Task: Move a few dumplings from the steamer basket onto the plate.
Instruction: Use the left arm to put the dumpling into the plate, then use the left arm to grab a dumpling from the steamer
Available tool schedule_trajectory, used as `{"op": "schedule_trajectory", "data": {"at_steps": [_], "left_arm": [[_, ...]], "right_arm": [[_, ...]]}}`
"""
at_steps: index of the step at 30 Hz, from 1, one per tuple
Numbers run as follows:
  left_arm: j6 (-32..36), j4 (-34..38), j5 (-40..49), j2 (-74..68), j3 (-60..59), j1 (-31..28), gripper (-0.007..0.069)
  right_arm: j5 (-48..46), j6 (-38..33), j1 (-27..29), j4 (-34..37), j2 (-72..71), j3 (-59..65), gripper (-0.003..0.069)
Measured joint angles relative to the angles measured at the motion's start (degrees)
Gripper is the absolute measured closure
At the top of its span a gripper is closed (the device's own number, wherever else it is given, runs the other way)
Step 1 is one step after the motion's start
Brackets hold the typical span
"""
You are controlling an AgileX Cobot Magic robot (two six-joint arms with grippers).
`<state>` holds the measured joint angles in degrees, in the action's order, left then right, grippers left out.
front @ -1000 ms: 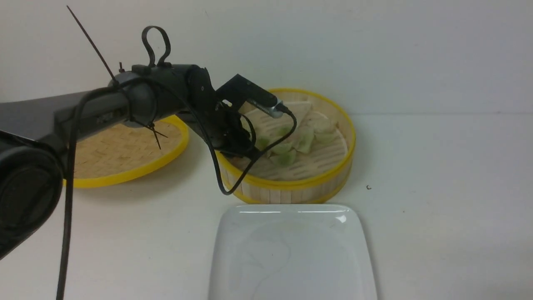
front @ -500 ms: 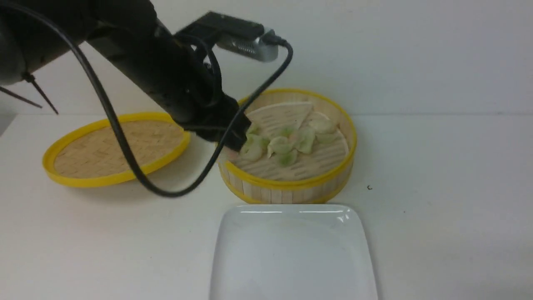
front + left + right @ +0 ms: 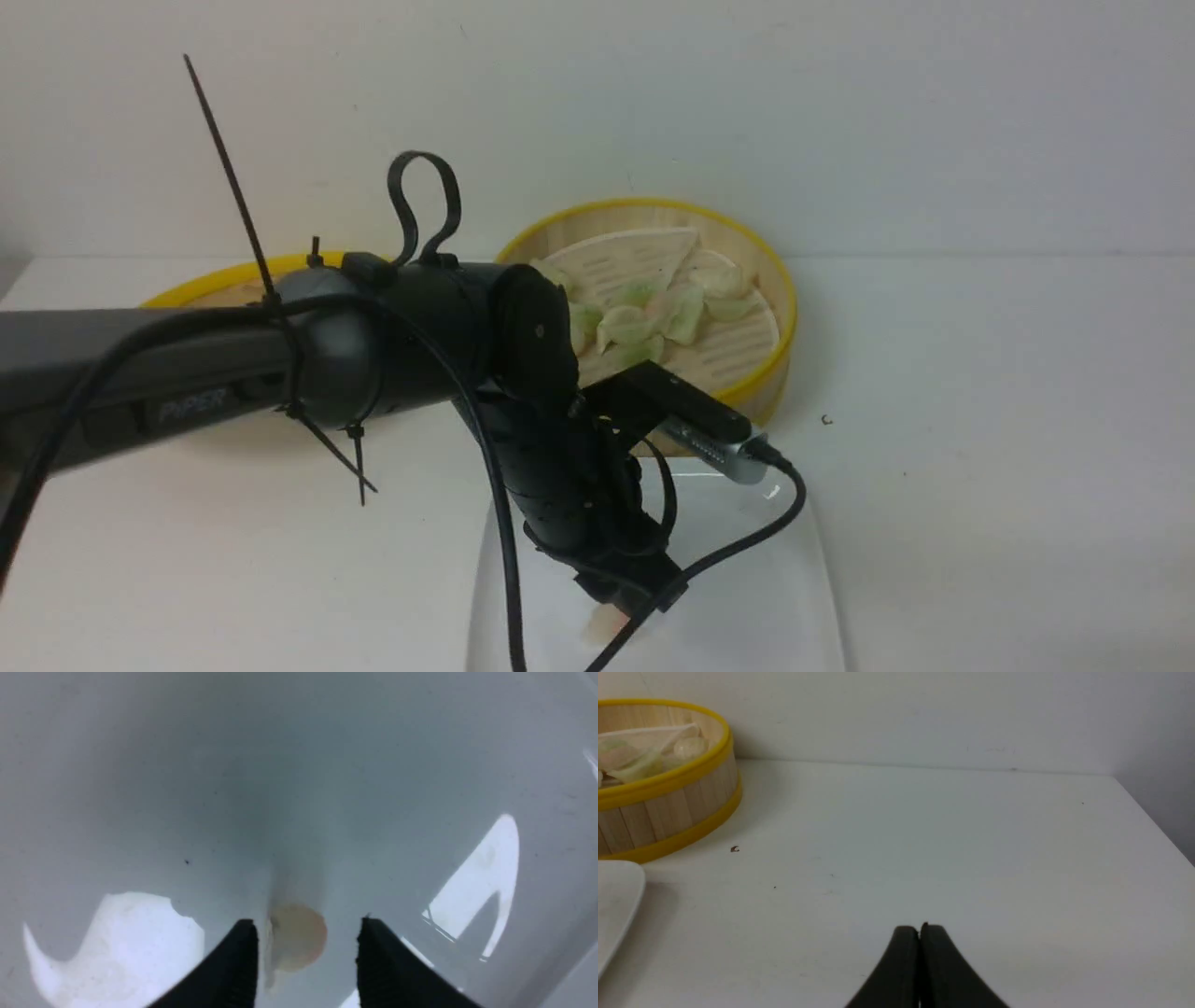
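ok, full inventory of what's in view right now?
steamer basket: 1, bamboo, yellow rim, table's far centre
dumplings: several, pale green/whitish, in the basket
pinkish dumpling: 1, at the plate, between left jaws
plate: 1, white, in front of basket
lid: 1, woven, yellow rim, left of basket
table: 1, white
left gripper: 1, black, open, over plate
right gripper: 1, black, shut, over table right of basket
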<state>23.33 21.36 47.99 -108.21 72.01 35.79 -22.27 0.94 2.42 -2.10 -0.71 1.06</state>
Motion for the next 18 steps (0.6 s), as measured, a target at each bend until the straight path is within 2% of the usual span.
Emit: {"op": "schedule_trajectory", "data": {"at_steps": [1,2,3,6,10,13,18], "left_arm": [[-0.2,-0.3,-0.2,-0.1,0.9,0.0,0.0233],[-0.3,-0.3,-0.2,-0.1,1.1,0.0,0.0225],[-1.5,-0.4,-0.2,-0.1,2.9,-0.3,0.0172],[-5.4,-1.6,-0.5,0.0,9.1,-1.6,0.0123],[-10.5,-5.7,-3.2,-1.1,17.8,-5.1,0.0125],[-11.2,-7.5,-3.6,-5.1,24.6,-7.2,0.0127],[-11.0,-9.4,-4.8,-14.1,31.3,-7.5,0.0127]], "right_arm": [[0.0,0.0,0.0,0.0,0.0,0.0,0.0673],[0.0,0.0,0.0,0.0,0.0,0.0,0.0673],[0.0,0.0,0.0,0.0,0.0,0.0,0.0673],[0.0,0.0,0.0,0.0,0.0,0.0,0.0673],[0.0,0.0,0.0,0.0,0.0,0.0,0.0673],[0.0,0.0,0.0,0.0,0.0,0.0,0.0673],[0.0,0.0,0.0,0.0,0.0,0.0,0.0673]]}}
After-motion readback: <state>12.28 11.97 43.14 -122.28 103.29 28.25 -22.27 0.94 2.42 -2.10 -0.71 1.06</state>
